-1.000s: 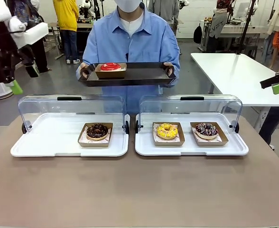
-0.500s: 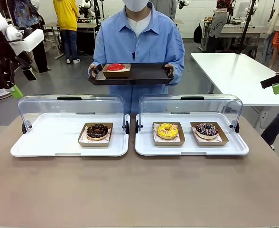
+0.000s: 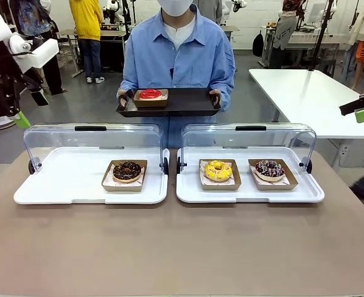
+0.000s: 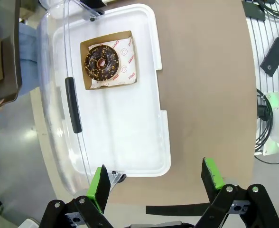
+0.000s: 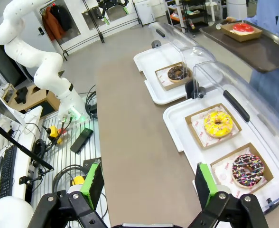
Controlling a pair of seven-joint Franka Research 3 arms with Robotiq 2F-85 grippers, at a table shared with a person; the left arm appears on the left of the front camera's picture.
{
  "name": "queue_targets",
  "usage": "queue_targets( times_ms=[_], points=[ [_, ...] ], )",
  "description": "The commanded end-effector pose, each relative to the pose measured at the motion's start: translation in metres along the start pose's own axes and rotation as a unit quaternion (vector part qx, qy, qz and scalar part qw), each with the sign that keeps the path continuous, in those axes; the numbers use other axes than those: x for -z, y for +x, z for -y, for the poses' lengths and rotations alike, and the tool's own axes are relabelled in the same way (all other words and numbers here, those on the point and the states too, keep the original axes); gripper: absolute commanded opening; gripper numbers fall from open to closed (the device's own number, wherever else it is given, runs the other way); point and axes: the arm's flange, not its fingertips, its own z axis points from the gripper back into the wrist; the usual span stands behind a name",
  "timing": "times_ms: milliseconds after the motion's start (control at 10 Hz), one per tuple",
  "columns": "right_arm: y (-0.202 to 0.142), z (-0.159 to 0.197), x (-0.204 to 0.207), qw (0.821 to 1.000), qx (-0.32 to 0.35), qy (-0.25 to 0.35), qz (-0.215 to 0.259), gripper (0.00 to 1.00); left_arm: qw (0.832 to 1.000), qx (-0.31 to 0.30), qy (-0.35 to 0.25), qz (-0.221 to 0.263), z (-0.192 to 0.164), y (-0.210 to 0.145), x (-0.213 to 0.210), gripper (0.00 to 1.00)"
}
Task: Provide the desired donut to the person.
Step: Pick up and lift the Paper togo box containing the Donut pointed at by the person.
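Note:
The person in a light blue shirt stands at the table's far side, holding a dark tray with both hands. On it lies a red-glazed donut in a cardboard box. Under the left open lid sits a chocolate donut; under the right lid are a yellow donut and a dark sprinkled donut. My left gripper hangs open and empty, high off the table's left end, with the chocolate donut far below it. My right gripper is open and empty, high beyond the right end.
Two white display trays with raised clear lids stand side by side mid-table. The brown table's near half is bare. A white table stands at the back right. Other people move about behind.
The person has straightened and lowered the tray a little toward the table. My left arm has sunk a little. The right arm has not moved.

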Motion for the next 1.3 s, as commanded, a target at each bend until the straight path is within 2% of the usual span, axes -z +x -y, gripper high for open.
queue_targets(
  times_ms=[0,200,400,600,700,900,1200],
  points=[
    [0.001,0.0,0.0,1.0,-0.004,0.003,0.006,1.0,0.997,-0.02,0.018,0.079,-0.011,-0.018,-0.015,1.0],
    [0.001,0.0,0.0,1.0,-0.004,0.003,0.006,1.0,0.976,-0.054,0.044,0.205,-0.009,-0.068,-0.038,1.0],
    [0.001,0.0,0.0,1.0,-0.004,0.003,0.006,1.0,0.939,-0.079,0.062,0.328,-0.005,-0.133,-0.044,1.0],
    [0.001,0.0,0.0,1.0,-0.004,0.003,0.006,1.0,0.902,-0.071,0.071,0.419,0.0,-0.188,-0.021,1.0],
    [0.001,0.0,0.0,1.0,-0.004,0.003,0.006,1.0,0.89,-0.085,0.055,0.444,0.005,-0.21,0.0,1.0],
    [0.001,0.0,0.0,1.0,-0.004,0.003,0.006,1.0,0.879,-0.112,0.02,0.463,0.009,-0.244,0.044,1.0],
    [0.001,0.0,0.0,1.0,-0.004,0.003,0.006,1.0,0.877,-0.151,0.009,0.455,0.013,-0.262,0.076,1.0]
  ],
)
